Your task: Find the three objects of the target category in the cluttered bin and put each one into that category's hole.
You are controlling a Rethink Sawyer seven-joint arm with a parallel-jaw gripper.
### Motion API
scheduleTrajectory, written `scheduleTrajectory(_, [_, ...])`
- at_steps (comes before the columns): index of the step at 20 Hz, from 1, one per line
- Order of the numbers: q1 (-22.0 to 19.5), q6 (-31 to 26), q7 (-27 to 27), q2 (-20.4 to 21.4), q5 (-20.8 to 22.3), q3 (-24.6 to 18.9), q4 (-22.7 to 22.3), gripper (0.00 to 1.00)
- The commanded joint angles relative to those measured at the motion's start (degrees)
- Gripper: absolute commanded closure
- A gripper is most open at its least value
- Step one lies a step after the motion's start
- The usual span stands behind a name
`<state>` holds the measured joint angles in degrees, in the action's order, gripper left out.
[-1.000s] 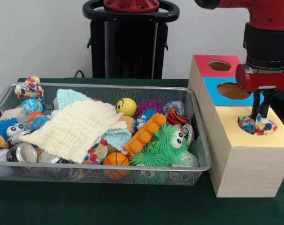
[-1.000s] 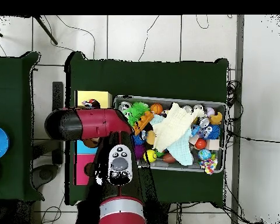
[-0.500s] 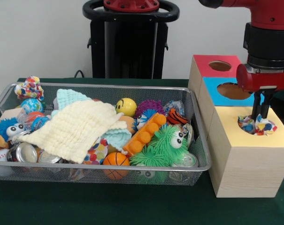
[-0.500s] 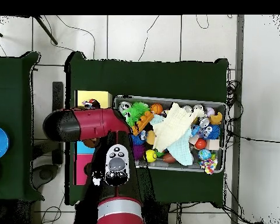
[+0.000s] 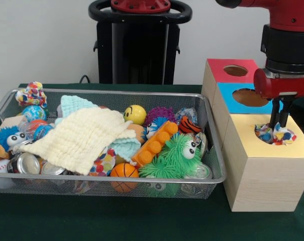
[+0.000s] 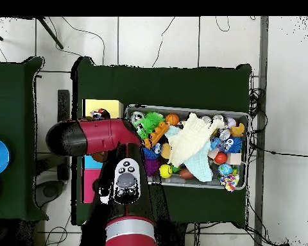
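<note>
End effector [image 5: 279,120] sits over the yellow-topped box [image 5: 265,170], the front one of three stacked-in-row boxes near the table's [image 5: 116,221] right edge in the front view. Its two dark fingers [image 5: 275,113] hang close together, tips touching or just above the multicolour fabric toy [image 5: 275,134] that sits wedged in the yellow box's hole; cannot tell if they actually pinch it or are slightly spread. The toy pokes above the hole rim, not fully dropped in. Behind it stand the blue-topped box [image 5: 249,98] and the red-topped box [image 5: 231,70], each with a round hole showing nothing in it. Wire bin [image 5: 212,150] sits just left of the boxes, filling most of the table's width. In the bin: a cream cloth [image 5: 79,138] draped over the left-centre clutter, a similar multicolour fabric toy [image 5: 32,94] on the back left rim, a green fuzzy creature with eyes [image 5: 177,155] front right, an orange toy brick [image 5: 154,143] beside it, a mini basketball [image 5: 124,173] against the front wall, a yellow smiley ball [image 5: 135,114] toward the back, a purple spiky ball [image 5: 160,114] next to that, cans [image 5: 23,163] front left. Overhead view: arm [image 6: 95,138] partly covers the boxes, the yellow top [image 6: 105,107], the toy's edge and parts of the blue and red tops show; the end effector itself is hidden there.
</note>
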<state>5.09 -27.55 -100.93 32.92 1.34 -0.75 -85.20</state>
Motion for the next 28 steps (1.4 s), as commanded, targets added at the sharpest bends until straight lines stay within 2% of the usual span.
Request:
scheduleTrajectory(1, [-3.75, 17.93, -3.54, -17.97, 8.58, -1.89, -1.31, 1.00])
scheduleTrajectory(10, [-5.62, 19.85, -2.36, -19.24, 9.15, -4.24, -1.63, 1.00])
scheduleTrajectory(20, [-2.91, 20.89, -2.69, -20.11, 12.88, -1.11, 0.37, 1.00])
scheduleTrajectory(28, [-3.88, 21.66, -2.90, -20.72, 15.19, -2.30, 0.35, 1.00])
